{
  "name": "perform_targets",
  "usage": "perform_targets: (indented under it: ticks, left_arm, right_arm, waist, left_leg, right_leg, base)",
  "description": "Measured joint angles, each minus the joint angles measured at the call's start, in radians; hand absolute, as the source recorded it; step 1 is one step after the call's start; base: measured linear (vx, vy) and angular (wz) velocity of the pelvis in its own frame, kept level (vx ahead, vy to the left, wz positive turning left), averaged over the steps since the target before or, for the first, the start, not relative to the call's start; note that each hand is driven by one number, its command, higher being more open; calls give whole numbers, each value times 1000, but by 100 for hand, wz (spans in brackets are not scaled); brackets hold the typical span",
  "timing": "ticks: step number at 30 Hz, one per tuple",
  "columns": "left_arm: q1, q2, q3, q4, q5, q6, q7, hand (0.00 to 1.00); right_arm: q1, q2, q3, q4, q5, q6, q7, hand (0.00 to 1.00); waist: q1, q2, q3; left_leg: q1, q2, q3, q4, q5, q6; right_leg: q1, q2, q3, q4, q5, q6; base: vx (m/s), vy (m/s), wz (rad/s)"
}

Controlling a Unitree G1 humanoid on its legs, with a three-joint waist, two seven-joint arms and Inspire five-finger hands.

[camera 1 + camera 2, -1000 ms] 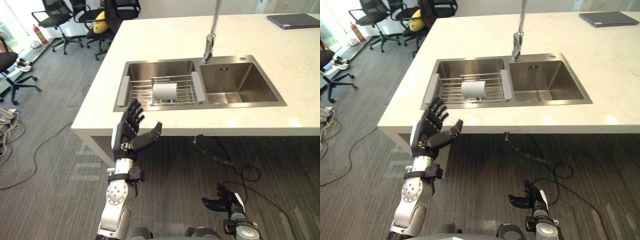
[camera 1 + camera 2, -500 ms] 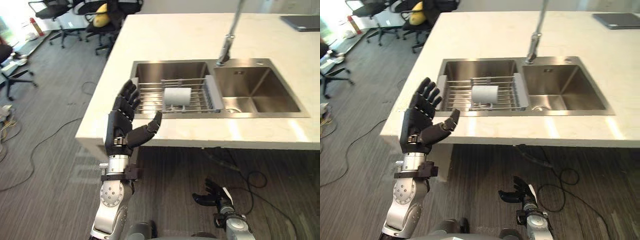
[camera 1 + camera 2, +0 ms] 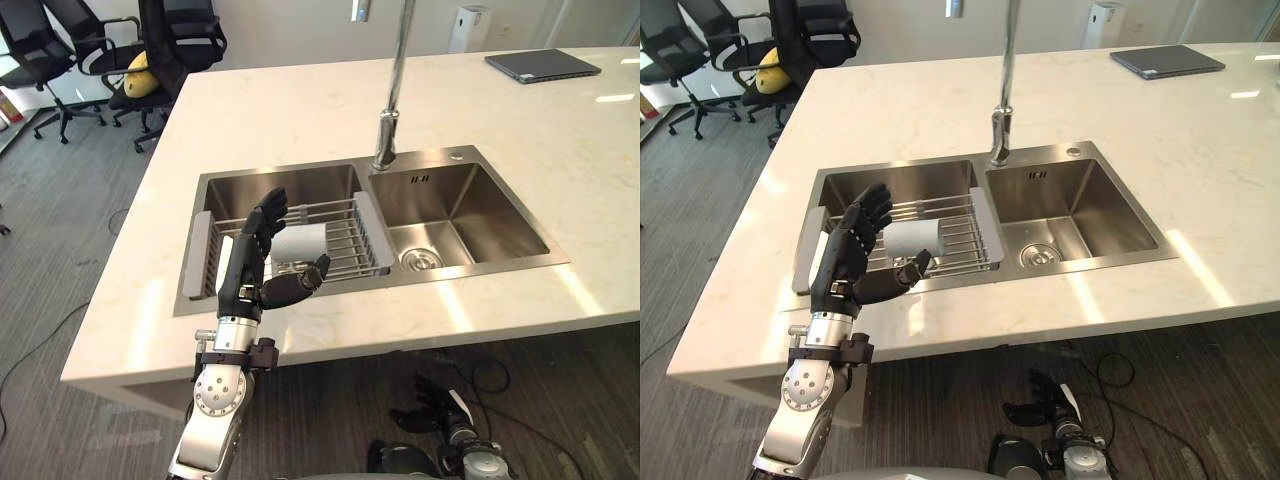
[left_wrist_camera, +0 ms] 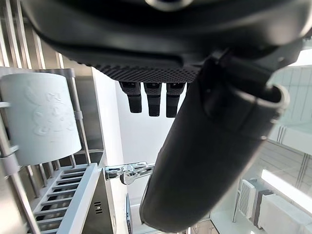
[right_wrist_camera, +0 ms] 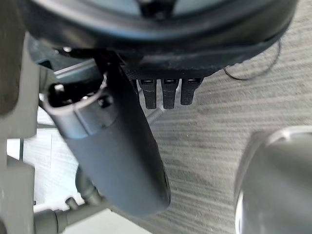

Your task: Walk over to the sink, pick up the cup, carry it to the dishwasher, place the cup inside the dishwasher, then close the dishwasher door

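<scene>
- The cup was plain white with a faint embossed pattern, lying on its side.
- It sat on the wire rack set across the left basin of the steel double sink.

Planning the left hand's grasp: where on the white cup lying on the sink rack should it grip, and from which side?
Likely the round body, mid-length, from above. The cup lies on its side on the wire rack, curved wall up, so fingers over the far side and thumb on the near side should wrap it. The open left hand hovers just left of it.
</scene>
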Motion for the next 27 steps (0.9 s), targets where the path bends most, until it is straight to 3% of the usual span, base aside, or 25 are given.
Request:
perform_targets:
  ticks: [1, 3, 6, 7, 9, 10, 13, 17, 21, 27]
  left_arm:
    - [-14, 1, 18, 22, 0, 0, 1, 90]
    - [-14, 7, 51, 24, 0, 0, 6, 90]
    - [-15, 33, 94, 23, 0, -3, 9, 90]
    - [-15, 45, 103, 23, 3, -3, 10, 90]
    - [-14, 69, 122, 22, 33, 0, 10, 90]
    - [-18, 97, 124, 22, 46, 1, 12, 90]
    - [-19, 160, 121, 24, 108, 10, -2, 90]
    - [-23, 247, 119, 26, 184, 12, -46, 90]
    - [-41, 278, 116, 29, 226, 12, -79, 90]
    - [-64, 362, 108, 122, 316, 2, -112, 90]
  right_arm:
    - [14, -4, 1, 1, 0, 0, 2, 90]
    - [22, -4, -1, 1, 0, 0, 1, 90]
    - [22, -11, -19, 1, 1, 0, 1, 90]
    - [22, -11, -19, 1, 1, 0, 2, 90]
    - [18, -3, -18, 2, 0, 3, 2, 90]
    - [20, 6, -18, -4, 1, -1, 8, 90]
    - [24, 10, -23, -16, 1, -1, 13, 90]
    - [45, 11, -32, -41, 0, -2, 31, 90]
    - [48, 12, -34, -41, 0, -3, 36, 90]
    - [50, 11, -35, -36, -1, -3, 45, 90]
  waist:
    - [3, -17, 13]
    - [4, -16, 21]
    - [22, -17, 22]
    - [30, -15, 22]
    - [35, -15, 27]
    - [33, -34, 31]
    - [27, -50, 33]
    - [26, -50, 32]
    - [24, -50, 29]
    - [20, -48, 23]
  left_leg:
    - [-38, 10, -17, 113, 20, -1]
    - [-95, 10, -32, 204, -42, 6]
    - [-171, -59, -86, 73, -64, 19]
    - [-177, -80, -107, -11, -45, 29]
    - [-154, -105, -124, -136, 91, 23]
    - [-144, -120, -117, -160, 94, 29]
    - [-122, -149, -105, -205, 108, 44]
    - [-58, -161, -83, -267, 117, 47]
    - [-33, -158, -81, -328, 147, 39]
    - [4, -142, -67, -427, 201, 27]
  right_leg:
    - [51, 3, -1, -39, -1, -6]
    - [106, 5, 1, -77, -10, -22]
    - [138, 0, 22, -109, -12, -22]
    - [139, 1, 32, -108, -13, -14]
    - [140, 2, 61, -81, -25, 24]
    - [141, -14, 64, -81, -31, 33]
    - [143, -37, 70, -88, -33, 47]
    - [181, -46, 88, -123, -32, 54]
    - [189, -43, 90, -154, -22, 53]
    - [215, -11, 99, -237, 36, 39]
  base:
    - [127, -105, 12]
    - [133, -57, -2]
    - [128, 29, -19]
    - [126, 96, -33]
    - [148, 125, -29]
    - [132, 104, -16]
    - [123, 85, -2]
    - [90, 40, -11]
    - [17, -25, -4]
    - [-17, -41, -8]
